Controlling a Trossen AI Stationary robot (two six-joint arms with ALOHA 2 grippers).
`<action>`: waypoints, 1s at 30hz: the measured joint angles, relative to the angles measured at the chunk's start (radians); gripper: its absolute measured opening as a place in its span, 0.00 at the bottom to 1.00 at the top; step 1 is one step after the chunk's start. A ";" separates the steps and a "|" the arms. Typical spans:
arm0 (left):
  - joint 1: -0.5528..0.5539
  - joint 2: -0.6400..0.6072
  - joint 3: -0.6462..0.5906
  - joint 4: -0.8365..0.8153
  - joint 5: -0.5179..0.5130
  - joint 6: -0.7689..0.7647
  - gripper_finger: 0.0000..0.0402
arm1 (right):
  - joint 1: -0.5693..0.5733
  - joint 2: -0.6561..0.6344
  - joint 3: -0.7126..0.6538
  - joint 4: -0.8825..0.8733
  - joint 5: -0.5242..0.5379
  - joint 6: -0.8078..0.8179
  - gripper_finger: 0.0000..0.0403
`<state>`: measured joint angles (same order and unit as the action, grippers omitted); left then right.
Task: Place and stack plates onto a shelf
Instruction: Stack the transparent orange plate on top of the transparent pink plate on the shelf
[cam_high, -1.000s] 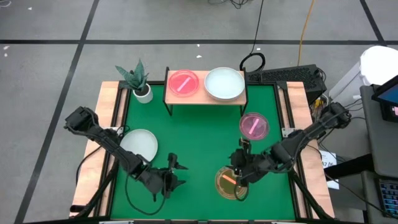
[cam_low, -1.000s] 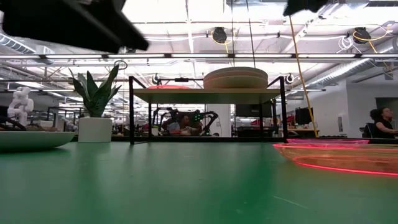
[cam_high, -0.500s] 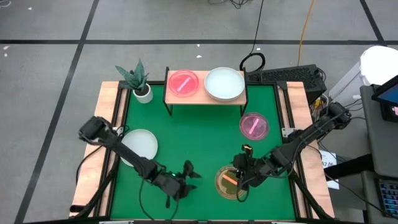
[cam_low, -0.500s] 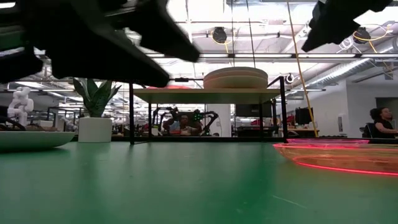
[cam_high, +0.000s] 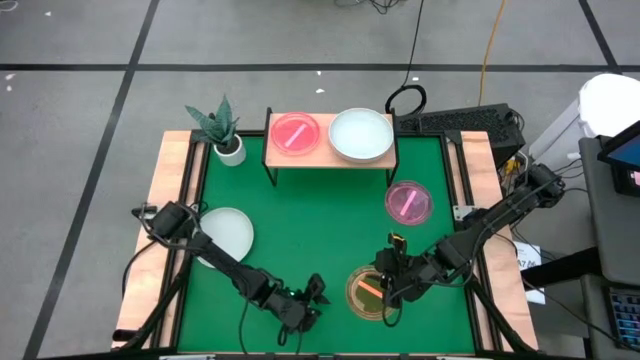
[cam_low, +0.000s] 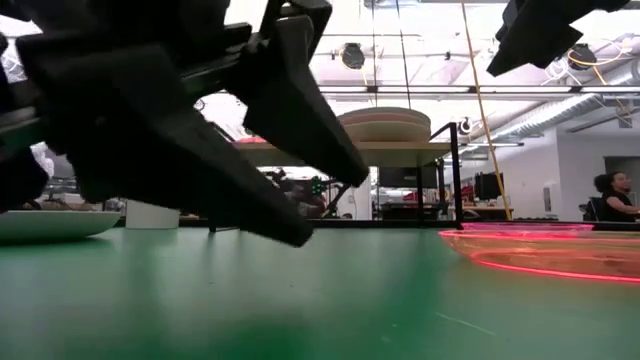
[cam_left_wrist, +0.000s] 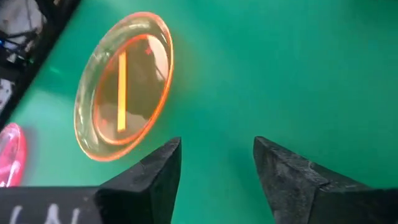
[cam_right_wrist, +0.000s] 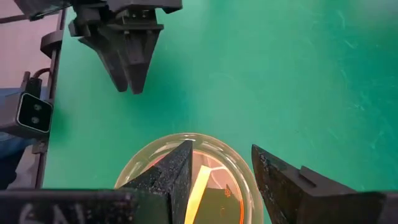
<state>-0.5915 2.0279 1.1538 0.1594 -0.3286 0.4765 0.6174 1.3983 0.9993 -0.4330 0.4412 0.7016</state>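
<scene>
Since the earlier frames, your left gripper (cam_high: 312, 293) slid along the near edge of the mat toward the amber plate (cam_high: 371, 291), its fingers parted and empty, as the left wrist view showed. Your right gripper (cam_high: 385, 283) hovered over that same plate, fingers spread and holding nothing.

You had part of the job done. Nearest you, the amber plate lay flat on the green mat (cam_high: 320, 225), translucent with an orange stripe. Farther back, a white plate (cam_high: 225, 231) waited on the left and a translucent pink striped plate (cam_high: 408, 201) on the right. On the shelf (cam_high: 330, 155) at the far side sat another pink plate (cam_high: 295, 133) beside a stack of pale larger plates (cam_high: 361, 134). You judged three plates remained.
</scene>
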 joint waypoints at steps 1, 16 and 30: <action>0.000 0.007 0.002 0.020 -0.001 -0.003 0.51 | 0.000 0.000 0.000 -0.002 0.000 0.000 0.36; 0.007 0.015 0.002 0.090 -0.015 0.226 0.50 | 0.000 0.000 0.000 0.002 0.003 -0.004 0.36; 0.118 0.015 0.002 0.142 0.040 0.453 0.50 | -0.002 0.000 0.000 -0.031 0.004 -0.007 0.36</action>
<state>-0.4733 2.0430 1.1557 0.3010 -0.2886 0.9297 0.6151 1.3983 0.9997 -0.4643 0.4450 0.6950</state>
